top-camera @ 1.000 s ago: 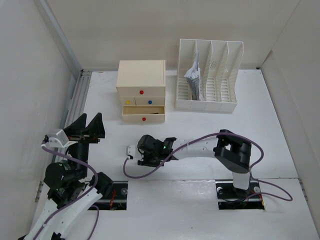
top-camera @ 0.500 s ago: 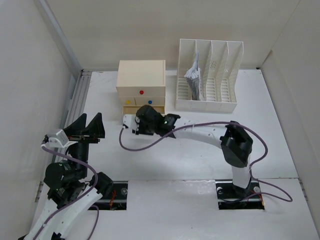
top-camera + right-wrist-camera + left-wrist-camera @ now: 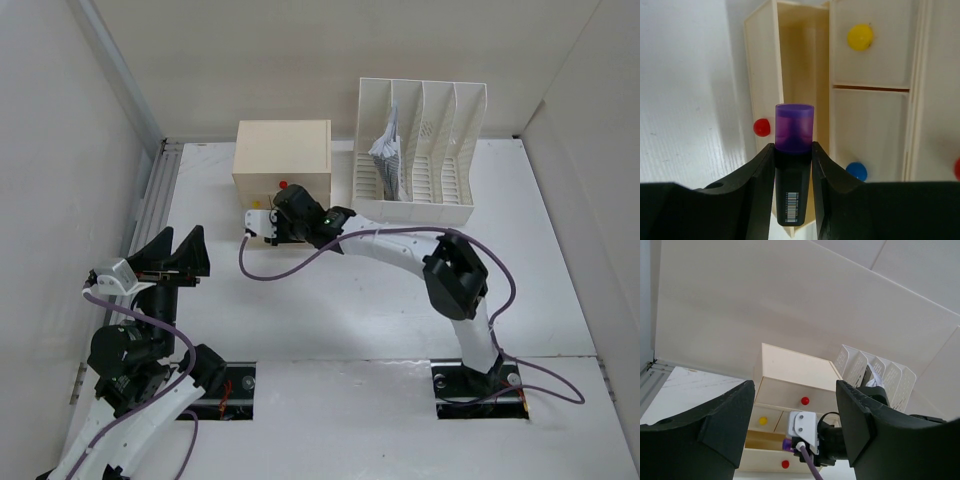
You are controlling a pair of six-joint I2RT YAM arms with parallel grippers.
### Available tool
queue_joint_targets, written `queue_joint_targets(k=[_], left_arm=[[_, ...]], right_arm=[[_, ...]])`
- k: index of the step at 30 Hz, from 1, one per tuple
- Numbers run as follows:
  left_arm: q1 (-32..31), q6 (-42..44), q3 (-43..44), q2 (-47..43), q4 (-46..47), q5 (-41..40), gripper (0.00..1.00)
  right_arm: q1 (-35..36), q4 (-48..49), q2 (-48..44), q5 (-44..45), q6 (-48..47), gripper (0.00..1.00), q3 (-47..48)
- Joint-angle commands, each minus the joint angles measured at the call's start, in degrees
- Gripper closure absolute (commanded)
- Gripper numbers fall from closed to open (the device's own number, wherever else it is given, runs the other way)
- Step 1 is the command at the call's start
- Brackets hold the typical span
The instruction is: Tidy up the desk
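Top external shows right end effector (image 3: 265, 224), clamped on purple-capped marker (image 3: 794, 129), moved forward to the open drawer (image 3: 800, 70).

desk (image 3: 330, 320): smooth matt | drawer box (image 3: 282, 150): wood | marker (image 3: 794, 160): smooth plastic

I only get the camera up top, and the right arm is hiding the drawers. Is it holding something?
Observer: Yes. The right wrist view shows the right gripper shut on a purple-capped marker.
Operator: Is a drawer open for it?
Observer: The bottom drawer, the one with the red knob, is pulled out right ahead of the marker.
Operator: Is anything inside it?
Observer: The part of its inside that shows looks empty.
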Motion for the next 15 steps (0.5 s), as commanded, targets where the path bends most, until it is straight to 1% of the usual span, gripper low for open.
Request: queue_joint_targets(k=[1,5,12,15], left_arm=[[0.14,0.73,-0.13,-0.55,1.97,-0.27,0.37],[0.14,0.73,-0.13,-0.55,1.97,-0.27,0.37],[0.14,0.73,-0.13,-0.55,1.97,-0.27,0.37],[0.14,0.73,-0.13,-0.55,1.97,-0.27,0.37]], right_arm=[[-1.24,4.32,0.67,-0.74,-2.78,0.98,1.52],[-2.47,6.34,2.0,0.66,-3.31,0.98,1.52],[-3.61,6.88,2.52,0.67,-4.45,0.98,2.05],[-3.61,6.35,3.84,0.67,-4.45,0.93,2.57]])
